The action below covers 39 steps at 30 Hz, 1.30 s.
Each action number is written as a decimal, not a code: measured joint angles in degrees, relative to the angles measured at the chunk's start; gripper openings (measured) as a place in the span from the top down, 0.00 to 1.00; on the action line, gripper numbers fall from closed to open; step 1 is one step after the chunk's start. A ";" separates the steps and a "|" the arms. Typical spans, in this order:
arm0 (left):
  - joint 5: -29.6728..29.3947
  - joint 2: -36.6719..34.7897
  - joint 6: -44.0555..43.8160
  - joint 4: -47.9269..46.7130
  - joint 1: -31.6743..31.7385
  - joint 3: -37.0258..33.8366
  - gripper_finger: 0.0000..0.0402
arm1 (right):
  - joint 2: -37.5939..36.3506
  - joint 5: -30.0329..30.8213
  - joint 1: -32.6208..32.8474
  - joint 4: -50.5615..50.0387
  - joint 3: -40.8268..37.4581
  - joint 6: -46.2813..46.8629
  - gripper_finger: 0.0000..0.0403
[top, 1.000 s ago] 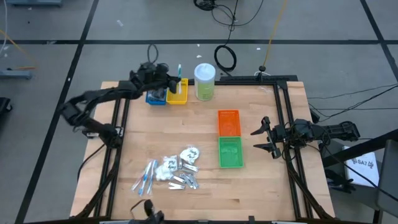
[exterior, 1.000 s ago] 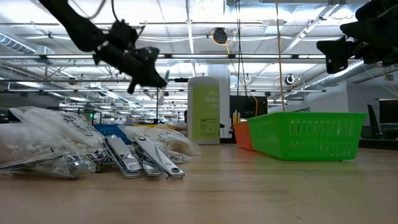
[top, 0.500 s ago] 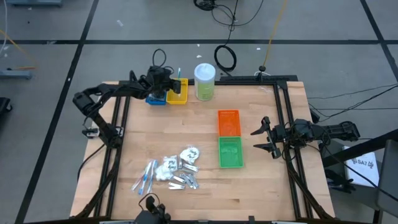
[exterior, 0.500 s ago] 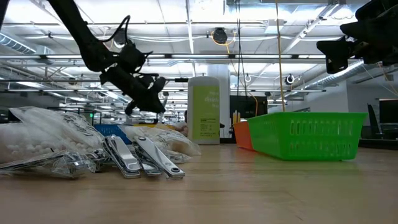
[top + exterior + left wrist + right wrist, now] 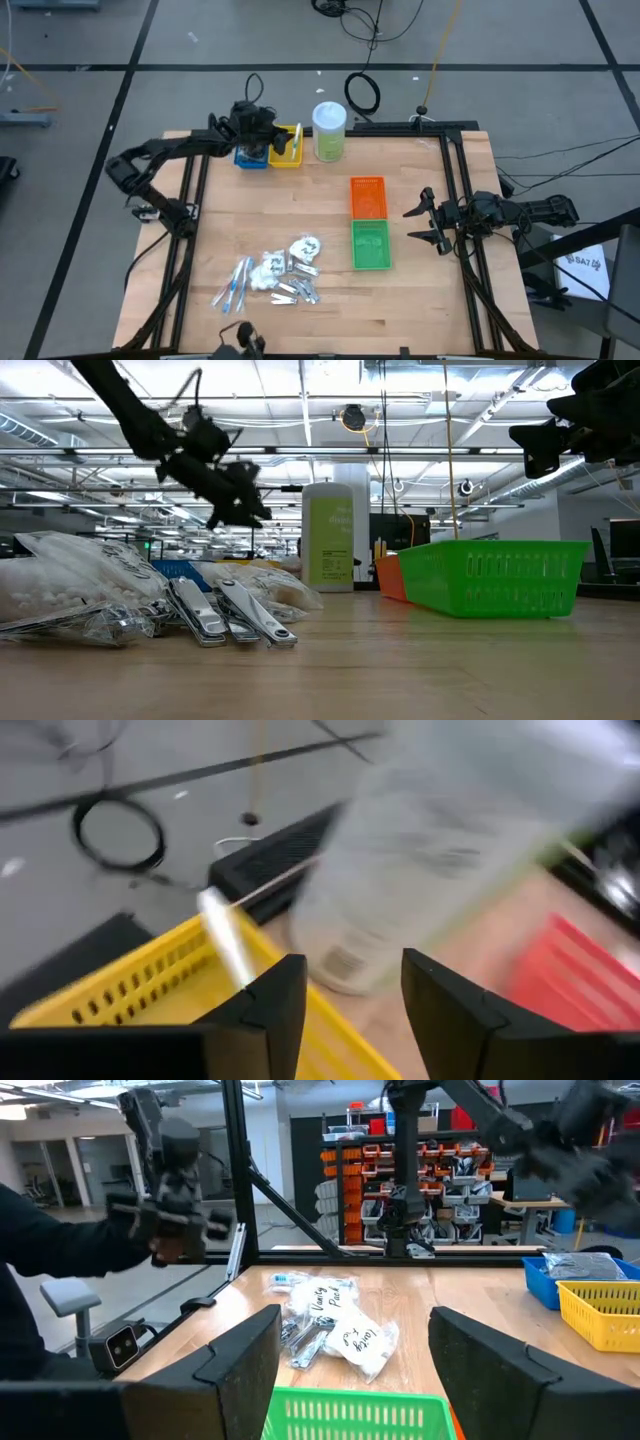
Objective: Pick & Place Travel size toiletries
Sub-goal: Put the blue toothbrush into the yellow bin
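The travel size toiletries (image 5: 272, 277) lie in a loose pile on the near middle of the table: clear-wrapped sticks, white packets and silvery pieces, also seen low (image 5: 150, 600). One slim stick (image 5: 297, 141) stands slanted in the yellow tray (image 5: 285, 160), leaning on its wall (image 5: 225, 940). My left gripper (image 5: 350, 975) hovers open just over that tray at the far left, its fingers empty and the stick beside one of them. My right gripper (image 5: 425, 222) waits open at the table's right edge.
A blue tray (image 5: 247, 160) adjoins the yellow one. A tall clear jar with a white lid (image 5: 329, 130) stands right of them at the far edge. An orange tray (image 5: 368, 196) and a green tray (image 5: 370, 245) sit right of centre. Black frame rails run along both sides.
My left gripper dipped toward the yellow tray, then rose a little. It opened and let go of the stick, which has dropped from upright in the fingers to leaning slanted inside the yellow tray.
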 joint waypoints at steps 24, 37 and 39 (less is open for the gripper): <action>-30.86 -34.34 -54.30 -74.98 -64.35 -1.33 0.62 | -0.02 0.00 -0.01 0.01 0.00 -0.01 0.40; -29.26 -18.55 -75.92 -54.64 -85.38 -8.27 0.62 | -0.02 0.00 -0.01 -0.02 0.00 0.02 0.40; -28.44 -15.81 -77.86 -50.33 -87.63 -8.13 0.62 | -0.02 0.00 -0.01 -0.02 0.00 0.00 0.40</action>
